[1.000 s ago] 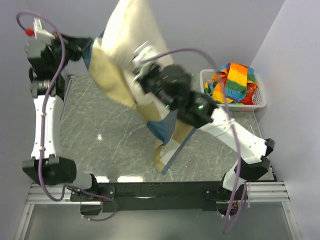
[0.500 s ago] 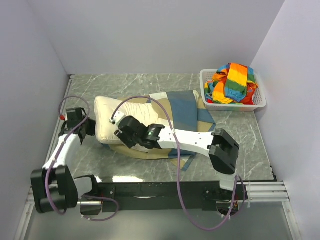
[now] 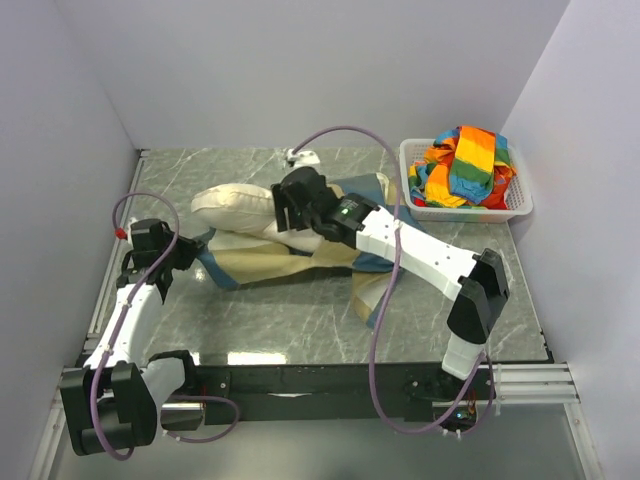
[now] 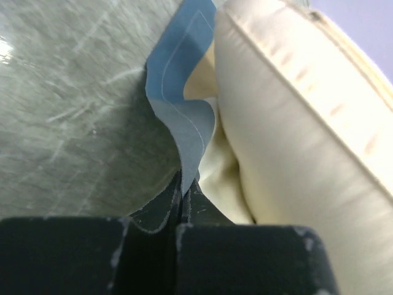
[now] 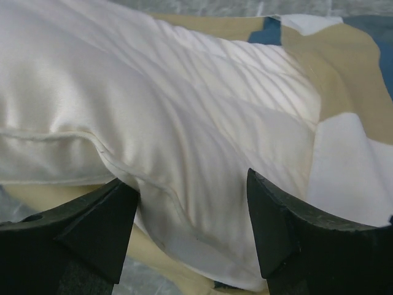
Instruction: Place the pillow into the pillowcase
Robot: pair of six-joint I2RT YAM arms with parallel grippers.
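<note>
The cream-white pillow lies on the table, its left end bare and the rest under my right arm. The blue, tan and off-white pillowcase spreads beneath and in front of it. My left gripper is shut on the pillowcase's blue hem, with the pillow bulging just to its right. My right gripper is open. Its fingers straddle the pillow's seamed edge without pinching it. Tan and off-white blocks of the pillowcase show beyond.
A white basket holding a rainbow-striped cloth stands at the back right corner. Walls enclose the marble tabletop on the left, back and right. The right arm's cable loops above the pillow.
The pillow and pillowcase have come down from hanging high between both grippers to lying on the table. My right gripper has opened and now sits over the pillow; the left still pinches the hem.
</note>
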